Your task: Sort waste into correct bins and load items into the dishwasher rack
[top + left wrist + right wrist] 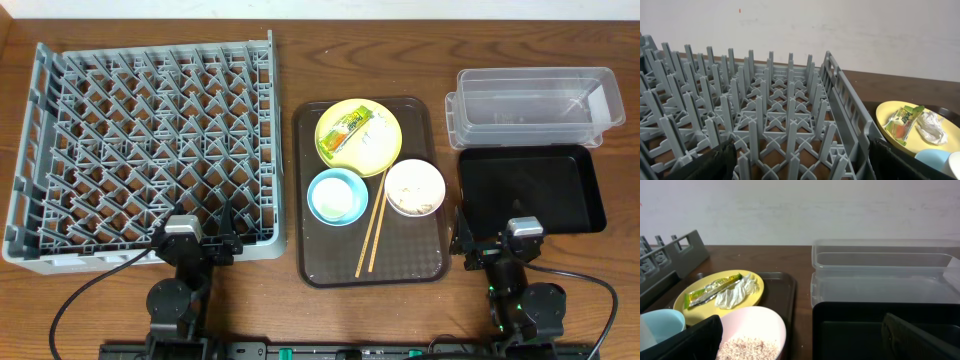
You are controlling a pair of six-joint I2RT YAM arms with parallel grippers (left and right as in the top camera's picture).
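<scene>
Both hands idle, nothing picked up.
Left hand (797,167) and right hand (802,340) are spread wide and empty over the near tabletop (270,300). Wrapper (348,132) lies on the plate (387,150). I'd pinch its raised crumple with the right hand, lift clear, probably into the tub (530,100).

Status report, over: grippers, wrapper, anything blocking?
Left gripper open, right gripper open, both empty. Green-and-yellow wrapper lies on yellow plate. Crumpled white paper beside it.

Table (360,50): rack (150,140), brown tray (410,255), tub (535,100), black tray (530,190)
</scene>
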